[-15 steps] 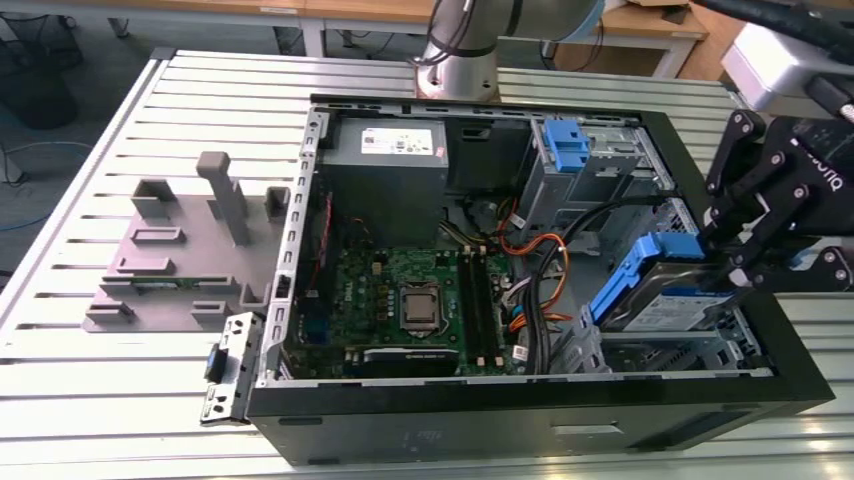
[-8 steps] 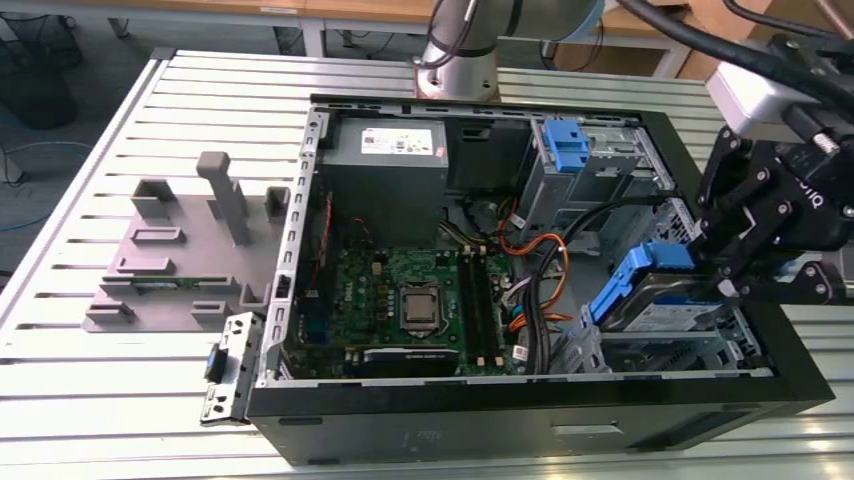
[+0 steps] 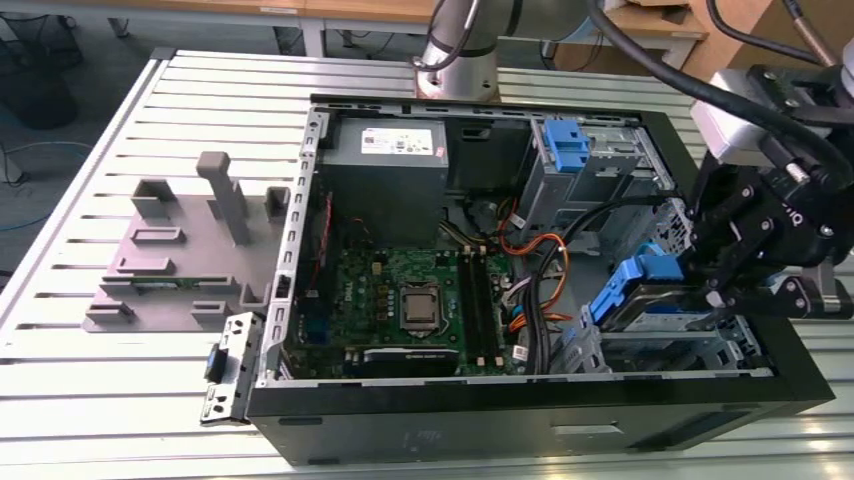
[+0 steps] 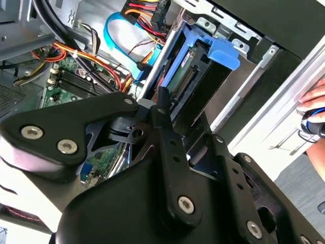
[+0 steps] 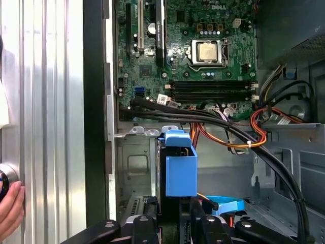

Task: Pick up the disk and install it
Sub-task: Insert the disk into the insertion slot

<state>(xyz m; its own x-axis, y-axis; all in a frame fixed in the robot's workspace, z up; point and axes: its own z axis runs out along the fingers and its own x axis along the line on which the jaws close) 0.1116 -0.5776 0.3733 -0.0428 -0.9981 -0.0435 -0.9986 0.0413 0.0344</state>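
Observation:
The disk (image 3: 638,287), a silver drive in a blue plastic carrier, hangs tilted on edge over the drive bay (image 3: 667,352) at the front corner of the open computer case, on the exterior view's right. My gripper (image 3: 697,288) is shut on it from the case's outer side. In the first wrist view the disk (image 5: 180,170) stands edge-on between my black fingers (image 5: 199,223), its blue tab toward the motherboard. In the second wrist view the disk (image 4: 189,71) shows its connector edge beyond the fingertips (image 4: 162,99).
The black case (image 3: 534,410) holds a green motherboard (image 3: 407,300), a grey power supply (image 3: 387,150), a bare blue bracket (image 3: 567,145) in the far bay, and thick cables (image 5: 228,129) beside the bay. A grey fixture (image 3: 187,250) lies on the slatted table. A person's hand (image 5: 10,208) rests at the table edge.

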